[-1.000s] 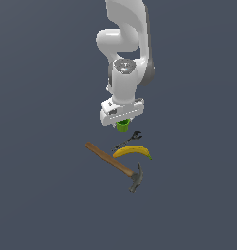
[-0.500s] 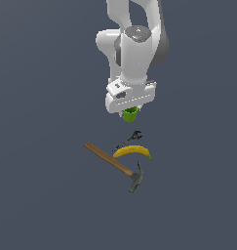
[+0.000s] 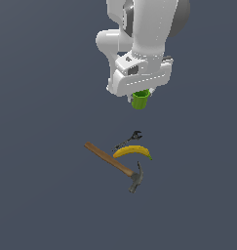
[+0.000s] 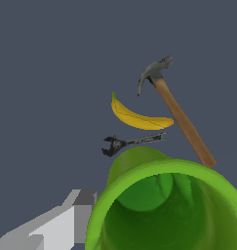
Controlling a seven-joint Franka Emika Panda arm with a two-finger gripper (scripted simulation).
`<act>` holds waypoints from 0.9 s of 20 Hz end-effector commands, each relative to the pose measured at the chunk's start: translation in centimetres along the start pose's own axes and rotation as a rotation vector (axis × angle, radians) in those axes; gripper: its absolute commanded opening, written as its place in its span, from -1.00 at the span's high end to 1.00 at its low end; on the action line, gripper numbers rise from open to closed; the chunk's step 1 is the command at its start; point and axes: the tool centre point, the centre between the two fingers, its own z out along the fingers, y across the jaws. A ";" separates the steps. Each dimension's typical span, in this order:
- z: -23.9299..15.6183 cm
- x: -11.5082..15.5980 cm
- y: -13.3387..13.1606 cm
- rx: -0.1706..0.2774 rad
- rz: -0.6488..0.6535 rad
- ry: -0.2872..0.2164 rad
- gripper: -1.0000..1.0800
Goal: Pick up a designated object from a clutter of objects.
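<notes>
So the biggest thing here is the counter, just a flat dark grey surface with the leftover clutter sitting low in the exterior view. The arm comes in from the top, and the claw is closed on the green cup, holding it well up off the counter, clear of everything else.

Below it, the hammer lies flat, wooden handle running diagonally with the grey head at the lower end. The banana lies right beside the handle, and the little black wrench is just beside the banana on its far side. Nothing sits between the cup and those three, they're well apart.

The exterior view shows most of the cup poking out under the white hand. The wrist view adds to that: you look straight into the cup's open mouth, with one grey finger against its outer wall, and the hammer, banana and wrench beyond the rim.
</notes>
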 end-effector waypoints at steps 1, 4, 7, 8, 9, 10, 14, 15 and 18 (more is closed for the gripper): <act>-2.0 0.5 -0.5 0.000 0.000 0.000 1.00; -3.9 1.0 -1.0 0.000 0.000 0.000 1.00; -5.3 1.5 -1.3 0.001 0.000 0.000 1.00; -5.7 1.6 -1.4 0.001 0.000 0.000 1.00; -6.0 1.7 -1.5 0.001 0.000 0.000 1.00; -6.3 1.8 -1.5 0.001 0.000 0.000 1.00; -7.0 2.0 -1.7 0.001 0.000 0.000 1.00; -7.0 2.1 -1.7 0.001 0.000 0.000 1.00; -6.9 2.1 -1.6 0.001 0.000 0.000 1.00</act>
